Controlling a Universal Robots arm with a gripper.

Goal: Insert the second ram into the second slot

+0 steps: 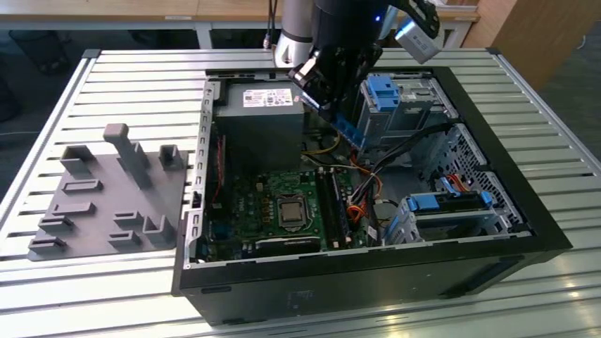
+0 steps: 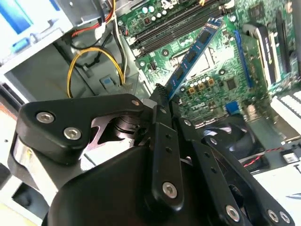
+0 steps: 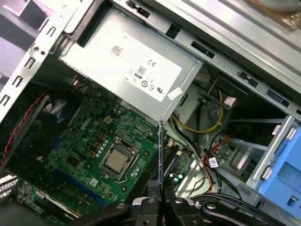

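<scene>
Gripper point(image 2: 162, 98) jaws pinch one end of the second ram point(image 2: 193, 54), held above the motherboard point(image 1: 246, 201). It needs squaring up parallel over the memory slots point(image 2: 178, 24), level, before pressing.

The arm point(image 1: 295, 32) is a silver tube with black housing. Its gripper point(image 2: 162, 95) is matte black, its links pinned by round silver screws point(image 2: 72, 133).

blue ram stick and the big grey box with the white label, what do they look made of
The thin blue ram stick: looks like rigid circuit board, glossy blue coat, matt dark chips along it. The grey power supply box: probably sheet metal, dull bare finish, judging by its crisp folded edges.
</scene>
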